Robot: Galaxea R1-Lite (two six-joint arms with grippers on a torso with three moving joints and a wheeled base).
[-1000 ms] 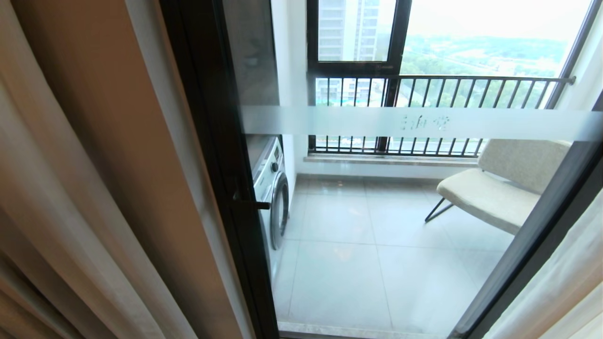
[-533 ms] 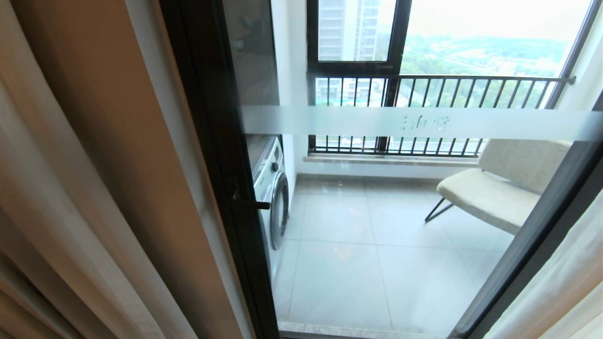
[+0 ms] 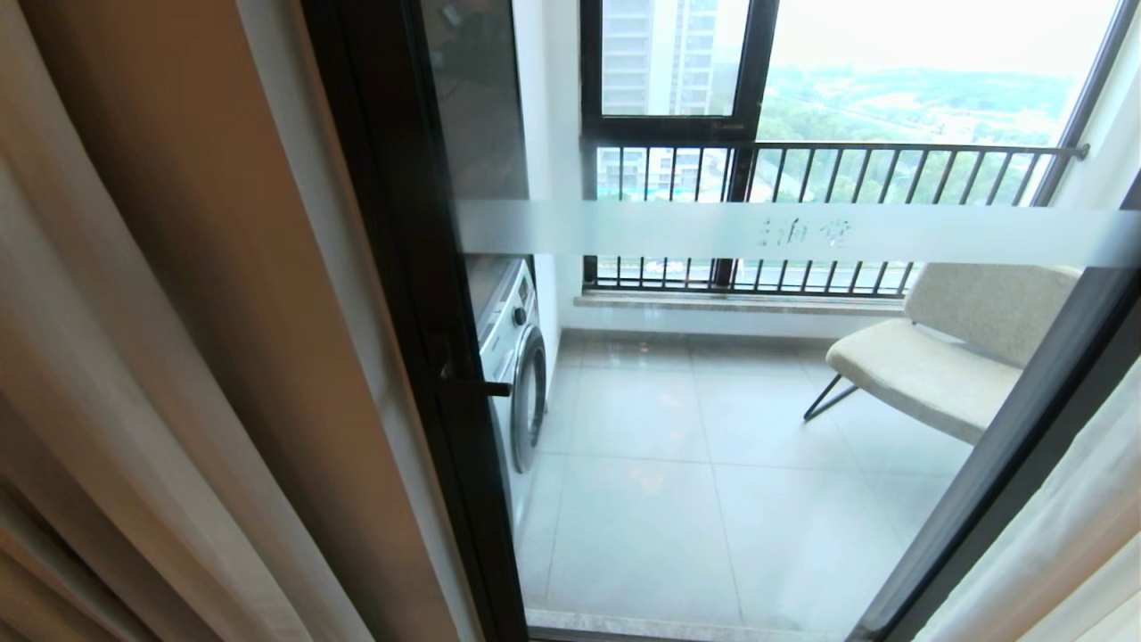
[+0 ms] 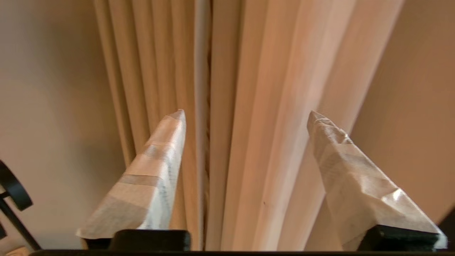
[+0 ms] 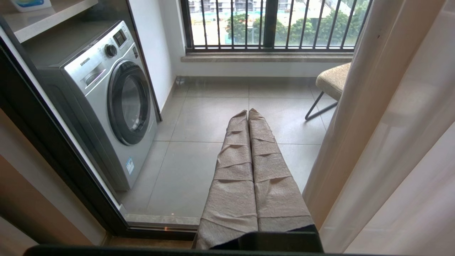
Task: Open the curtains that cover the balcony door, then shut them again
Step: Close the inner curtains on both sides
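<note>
Curtains [image 4: 227, 106] hang bunched beside the uncovered balcony door [image 3: 713, 357]; left hand [image 4: 245, 113] has spread open toward their pleats for re-closing, right hand [image 5: 249, 115] closed.

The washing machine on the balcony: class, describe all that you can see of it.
The washing machine is a silver front loader with a round dark glass door ringed in black, a knob and small display on its top panel, and a small sticker low on the front. It stands upright on the tiled balcony floor, behind the balcony door, in a corner under a shelf, door shut.
</note>
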